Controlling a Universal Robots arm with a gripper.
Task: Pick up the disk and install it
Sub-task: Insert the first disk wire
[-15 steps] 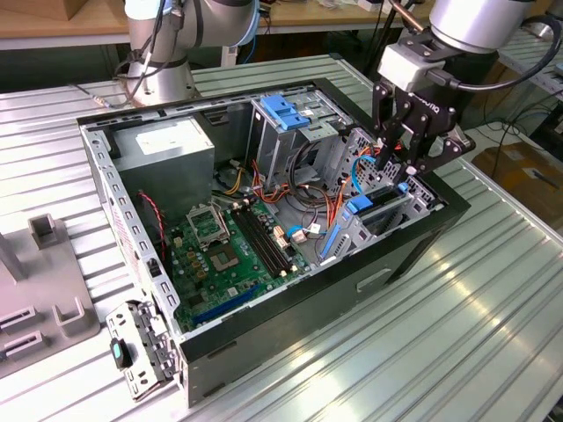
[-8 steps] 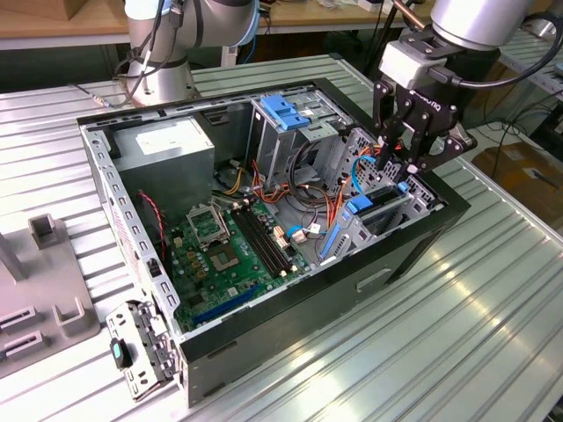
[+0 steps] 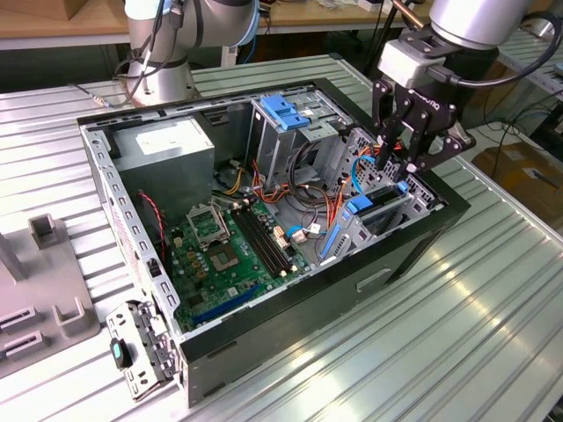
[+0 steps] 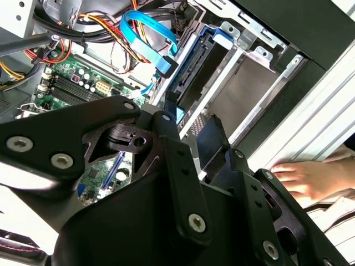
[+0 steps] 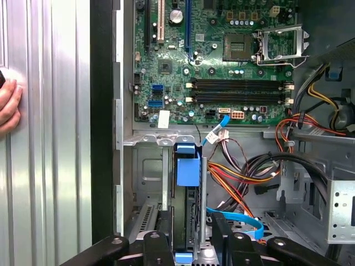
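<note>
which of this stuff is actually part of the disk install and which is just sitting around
Job: gripper, disk, drive cage holding it.
Lying about: power supply, motherboard, blue data cable, person's hand, grey stand.

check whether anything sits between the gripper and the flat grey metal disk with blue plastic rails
Nothing visible does: the open gripper hangs right over the disk, and the blue flat cable lies to one side.

Leaning in from the exterior view's right with the arm point(image 3: 475, 18), tipping the wrist point(image 3: 410, 61) forward, aiming the gripper point(image 3: 409, 162) steeply downward, hanging low.
</note>
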